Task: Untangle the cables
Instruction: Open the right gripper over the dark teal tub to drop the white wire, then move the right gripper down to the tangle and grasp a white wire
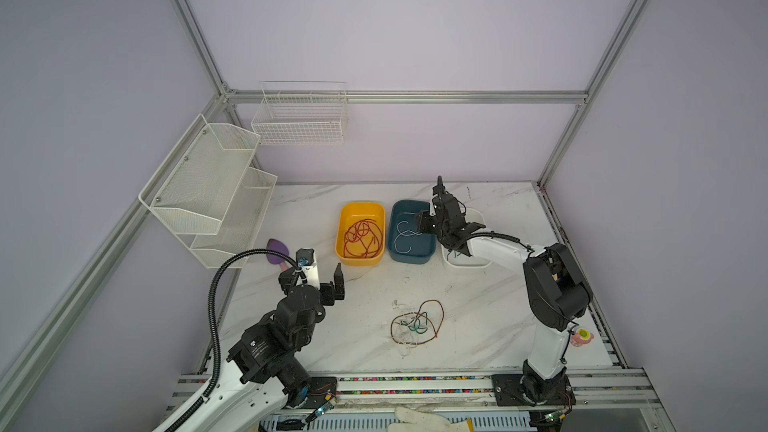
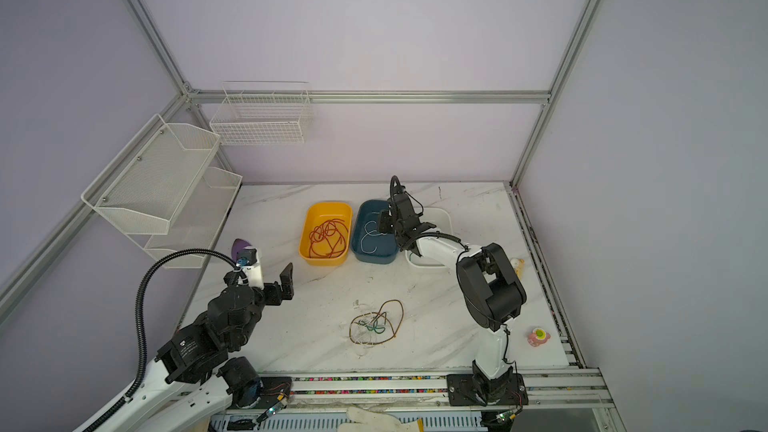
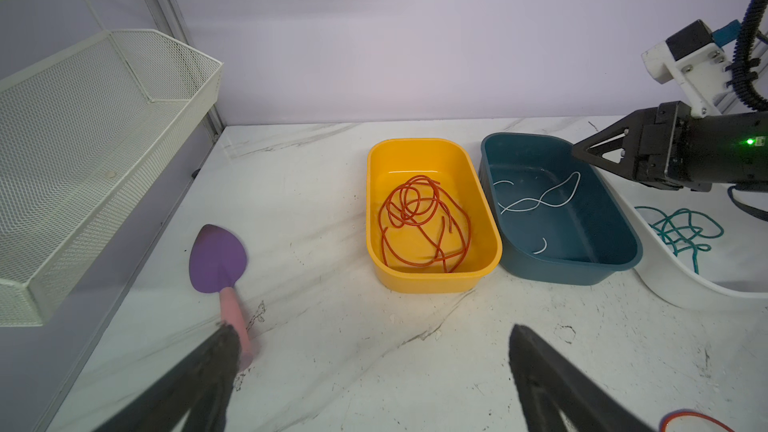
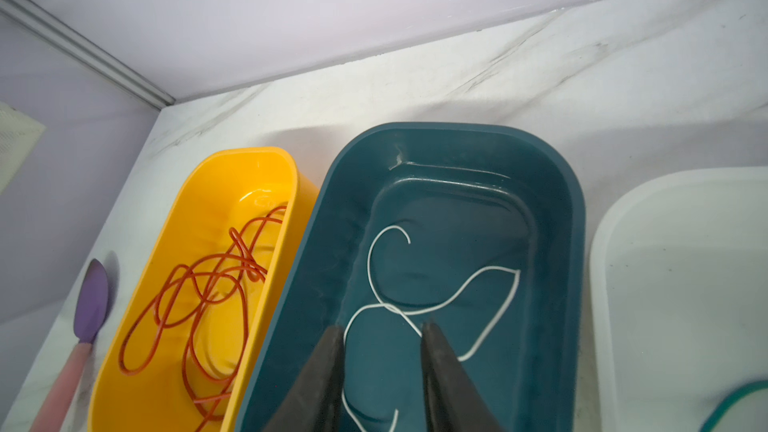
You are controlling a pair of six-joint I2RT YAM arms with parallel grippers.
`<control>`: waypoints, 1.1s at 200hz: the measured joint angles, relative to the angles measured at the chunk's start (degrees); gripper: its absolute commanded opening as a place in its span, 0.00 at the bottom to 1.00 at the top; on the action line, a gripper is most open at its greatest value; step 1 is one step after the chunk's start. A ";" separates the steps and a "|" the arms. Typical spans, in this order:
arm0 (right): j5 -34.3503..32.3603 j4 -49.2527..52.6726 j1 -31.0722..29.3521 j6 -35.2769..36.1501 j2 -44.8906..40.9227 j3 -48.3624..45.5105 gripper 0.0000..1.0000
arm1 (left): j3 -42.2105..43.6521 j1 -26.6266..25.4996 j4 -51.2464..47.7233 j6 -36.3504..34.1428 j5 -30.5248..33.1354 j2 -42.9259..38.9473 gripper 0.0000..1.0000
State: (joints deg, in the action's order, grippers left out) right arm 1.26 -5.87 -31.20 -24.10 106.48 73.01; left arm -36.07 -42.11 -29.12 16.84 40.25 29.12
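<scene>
A loose tangle of brown, white and green cables (image 1: 417, 324) (image 2: 376, 323) lies on the marble table near the front. Red cables (image 1: 363, 238) (image 3: 419, 218) are coiled in the yellow tray (image 1: 361, 204). One white cable (image 4: 436, 305) (image 1: 404, 238) lies in the blue tray (image 1: 409, 202). Green cable (image 3: 681, 230) sits in the white tray (image 2: 441, 211). My right gripper (image 4: 382, 326) (image 1: 424, 222) hovers over the blue tray, jaws partly apart, the white cable loose on the tray floor beneath them. My left gripper (image 3: 374, 328) stands wide open over bare table, left of the trays.
A purple spatula with a pink handle (image 1: 276, 251) (image 3: 218, 259) lies by the left gripper. White mesh shelves (image 1: 208, 193) hang on the left wall, a wire basket (image 1: 299, 118) on the back wall. A pink toy (image 1: 582, 336) sits at the right edge.
</scene>
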 measured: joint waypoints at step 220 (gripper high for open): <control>6.03 2.89 -24.81 -12.61 -36.72 -40.19 0.64 | -0.02 0.09 -2.32 0.07 -11.58 7.80 1.00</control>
State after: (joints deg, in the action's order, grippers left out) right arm 7.29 -2.98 -56.01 -36.71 69.76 32.82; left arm -36.10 -42.02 -31.44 16.91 28.67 36.93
